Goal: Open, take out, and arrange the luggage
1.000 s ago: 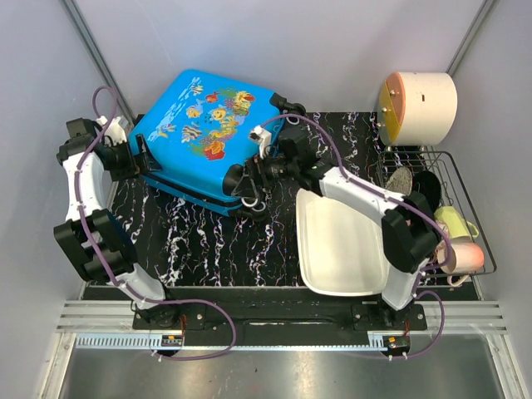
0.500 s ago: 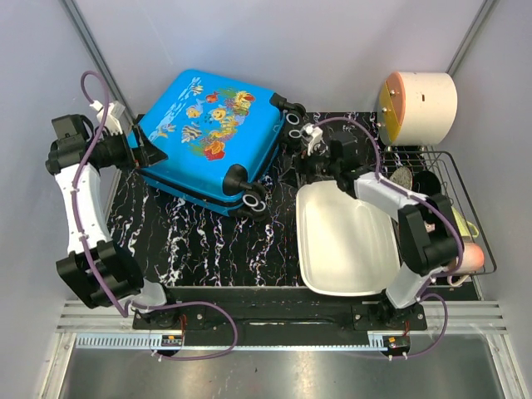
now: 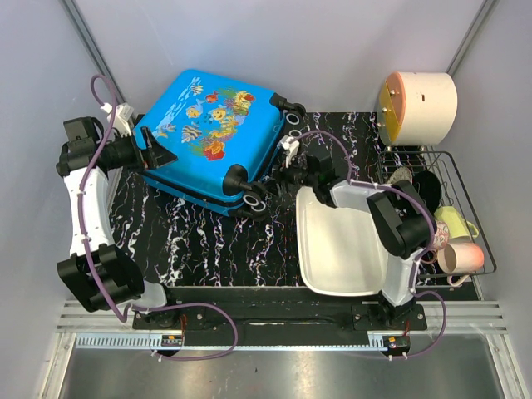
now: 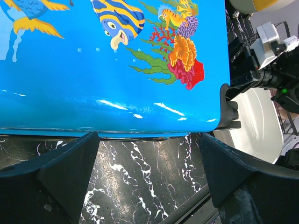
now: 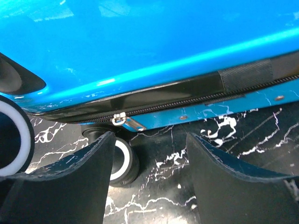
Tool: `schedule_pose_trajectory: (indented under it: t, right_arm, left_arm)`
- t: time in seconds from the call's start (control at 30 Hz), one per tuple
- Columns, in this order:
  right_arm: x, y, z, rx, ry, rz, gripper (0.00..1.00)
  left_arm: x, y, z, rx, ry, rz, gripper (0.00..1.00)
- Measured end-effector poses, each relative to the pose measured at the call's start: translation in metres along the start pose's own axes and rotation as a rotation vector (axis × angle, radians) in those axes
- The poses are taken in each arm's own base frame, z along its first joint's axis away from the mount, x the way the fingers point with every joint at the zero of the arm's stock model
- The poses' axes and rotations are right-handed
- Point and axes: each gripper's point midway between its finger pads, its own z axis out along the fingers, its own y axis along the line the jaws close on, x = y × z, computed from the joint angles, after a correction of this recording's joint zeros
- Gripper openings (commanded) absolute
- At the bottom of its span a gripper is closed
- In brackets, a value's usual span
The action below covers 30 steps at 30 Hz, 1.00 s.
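Overhead view of the cell. The luggage (image 3: 208, 133), a bright blue hard-shell case printed with fish, lies shut in the upper left of the frame on the black marbled worktop (image 3: 208, 241), its wheels (image 3: 254, 202) turned toward the centre. The left gripper (image 3: 156, 155) stands at the case's left-hand edge with its jaws spread wide and nothing between them. In the left wrist view its fingers (image 4: 60, 172) occupy the two lower corners, marbled surface shows between them, and the printed shell fills the upper half just beyond. The right gripper (image 3: 278, 170) sits at centre frame beside the wheeled end, jaws parted and holding nothing. In the right wrist view the zip (image 5: 187, 100) runs closed along the black seam, and its metal pull tab (image 5: 122, 120) hangs just above the gap between the fingers, over a lower wheel (image 5: 124, 161). A white basin (image 3: 341, 241) lies right of centre near the bottom. A wire rack (image 3: 455, 166) with cups (image 3: 455, 223) lines the right edge, and a white drum (image 3: 420, 106) with an orange face sits upper right.
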Motion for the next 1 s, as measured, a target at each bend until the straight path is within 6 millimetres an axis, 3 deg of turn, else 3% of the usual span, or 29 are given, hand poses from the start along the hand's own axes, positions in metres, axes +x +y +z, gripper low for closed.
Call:
schedule_pose_trajectory:
  t: [0.47,0.57,0.63,0.83,1.0]
  right_arm:
    - [0.015,0.015,0.032,-0.169,-0.087,-0.002,0.65]
    - [0.016,0.017,0.036,-0.191,-0.088,0.009,0.51]
    - [0.014,0.020,0.037,-0.207,-0.095,0.011,0.33]
    - [0.015,0.031,0.037,-0.253,-0.089,0.022,0.00]
    - [0.016,0.031,0.033,-0.239,-0.088,0.035,0.00]
  left_arm:
    - [0.003,0.004,0.003,-0.001,-0.003,-0.012,0.92]
    - [0.002,0.004,0.003,-0.001,-0.005,-0.009,0.91]
    - [0.002,0.004,0.003,-0.001,-0.005,-0.008,0.91]
    - [0.002,0.005,0.004,-0.002,-0.007,-0.006,0.90]
    - [0.004,0.004,0.006,0.005,0.000,0.009,0.93]
